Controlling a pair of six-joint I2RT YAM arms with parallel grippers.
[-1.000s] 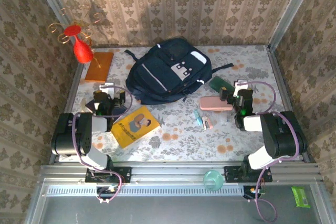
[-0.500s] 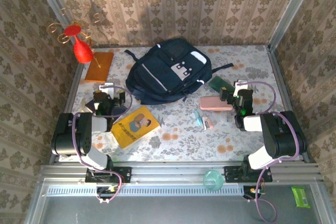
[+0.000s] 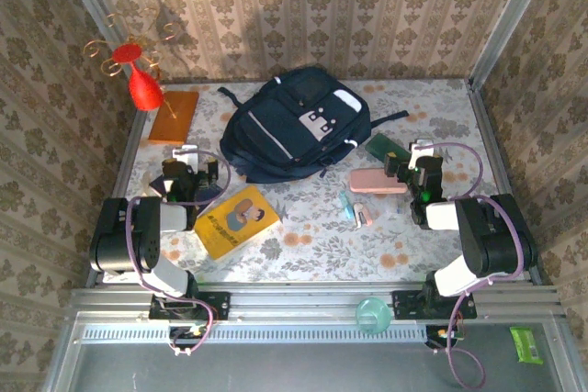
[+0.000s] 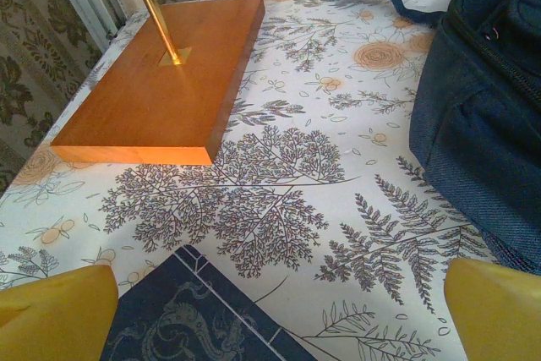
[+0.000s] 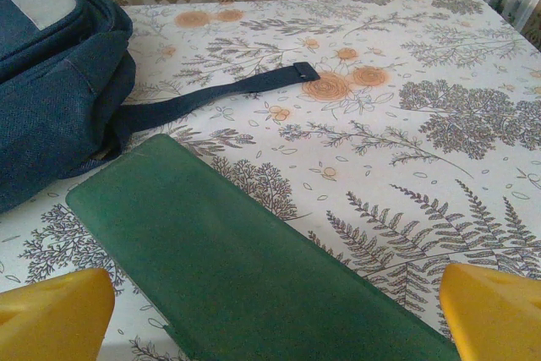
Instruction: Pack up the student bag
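The student bag point(image 3: 294, 126) lies flat at the far middle of the floral worktop point(image 3: 441, 103), grey-white patch facing up, zips shut as far as the overhead view tells. One black strap point(image 5: 211, 95) trails off its right side across the cloth.

Down on the left, the left gripper point(image 3: 191, 172) hovers low with its fingers point(image 4: 55, 310) spread wide and nothing between them. Below it sits a dark blue patterned book point(image 4: 203, 319). Ahead is an orange wooden base point(image 4: 161, 82) with a brass rod point(image 4: 152, 6) rising out of it, and the bag's denim-like side fills the right of that wrist view. Just beside this arm, toward the centre, a yellow book point(image 3: 236, 219) lies flat at an angle.

Over on the right, the right gripper point(image 3: 413, 167) is likewise wide apart, yellow fingers point(image 5: 51, 314) holding nothing. It hangs over a flat dark green case point(image 5: 254, 268), which lies close to the bag's corner and strap. A pink case point(image 3: 378, 181) lies just left of that gripper. A couple of small pale items point(image 3: 356, 210) sit near the middle of the worktop, too small to name.

At the far left corner stands a red vase-shaped ornament point(image 3: 144, 87).
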